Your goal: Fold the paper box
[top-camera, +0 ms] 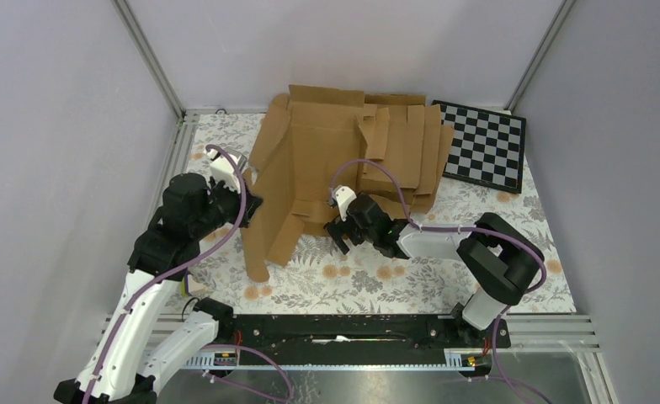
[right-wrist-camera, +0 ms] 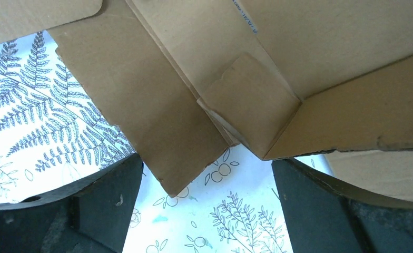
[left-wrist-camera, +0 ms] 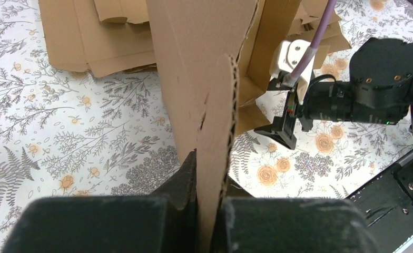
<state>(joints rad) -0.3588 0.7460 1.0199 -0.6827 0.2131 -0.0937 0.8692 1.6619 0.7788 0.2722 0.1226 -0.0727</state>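
The paper box (top-camera: 306, 160) is a creased brown cardboard sheet standing tilted up at the table's middle, its flaps hanging toward the near side. My left gripper (top-camera: 249, 202) is shut on its left edge; in the left wrist view the cardboard wall (left-wrist-camera: 204, 100) runs straight up from between the closed fingers (left-wrist-camera: 186, 179). My right gripper (top-camera: 340, 229) is open and empty just below the box's lower flaps. In the right wrist view a folded flap corner (right-wrist-camera: 246, 105) and a long flap (right-wrist-camera: 157, 126) hang above the spread fingers (right-wrist-camera: 107, 200).
A pile of flat brown cardboard blanks (top-camera: 407, 156) lies at the right side of the box. A black-and-white checkerboard (top-camera: 483, 145) lies at the back right. The floral tablecloth (top-camera: 369, 282) covers the table. Grey walls stand on three sides.
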